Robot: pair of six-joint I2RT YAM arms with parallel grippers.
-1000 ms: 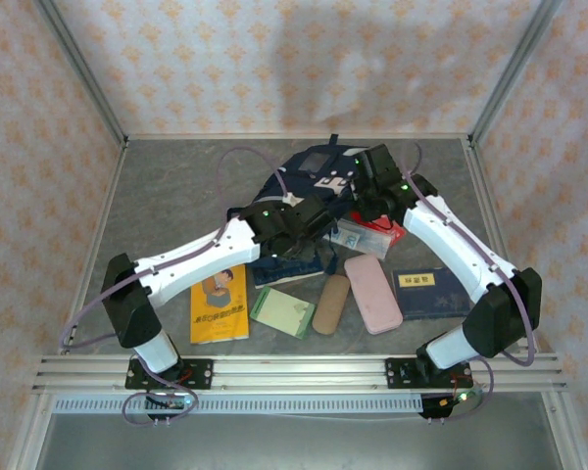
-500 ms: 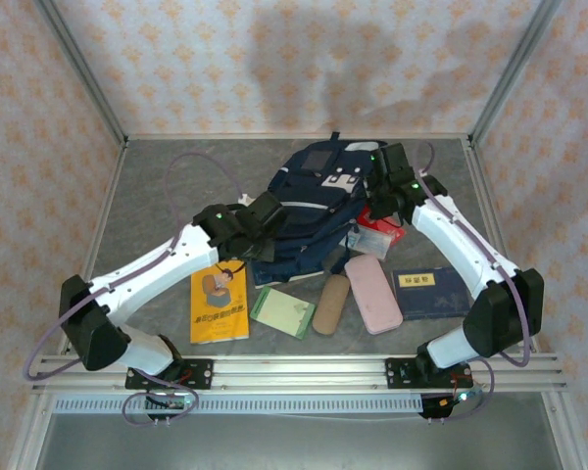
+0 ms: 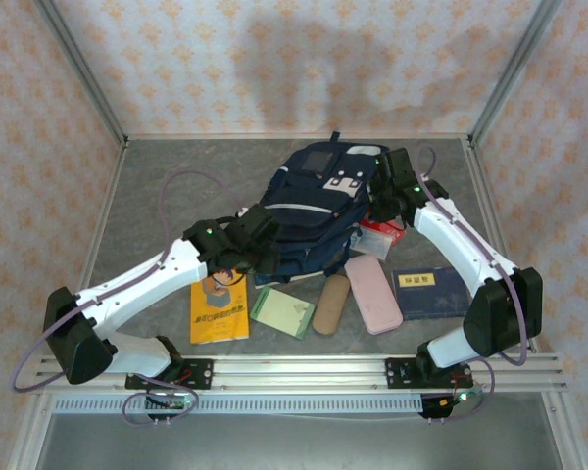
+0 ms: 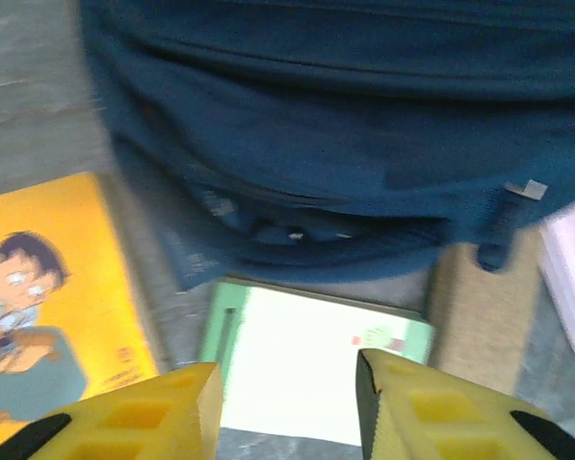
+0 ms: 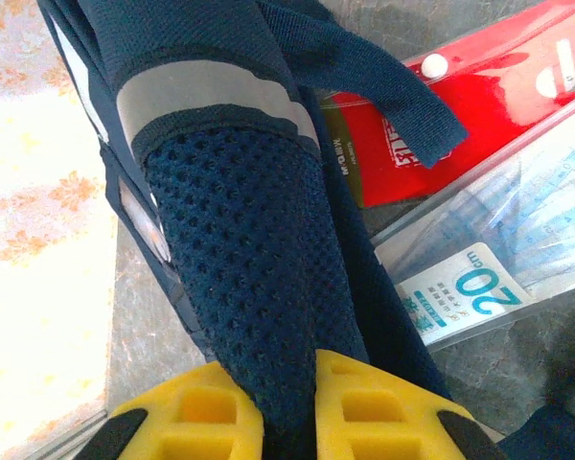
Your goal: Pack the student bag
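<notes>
Lying beside the student bag (image 5: 235, 249) — clear pack (image 5: 527, 230) marked "20 cm".

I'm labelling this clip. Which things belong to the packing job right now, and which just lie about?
In hand: student bag; right gripper, shut on its mesh strap; left gripper, open, facing the green notebook.
Lying untouched beside the bag, probably to be packed: yellow book, tan case, pink case, navy booklet, red packet, clear packet.

The student bag (image 3: 309, 211) is navy, the book (image 3: 220, 305) yellow-orange
</notes>
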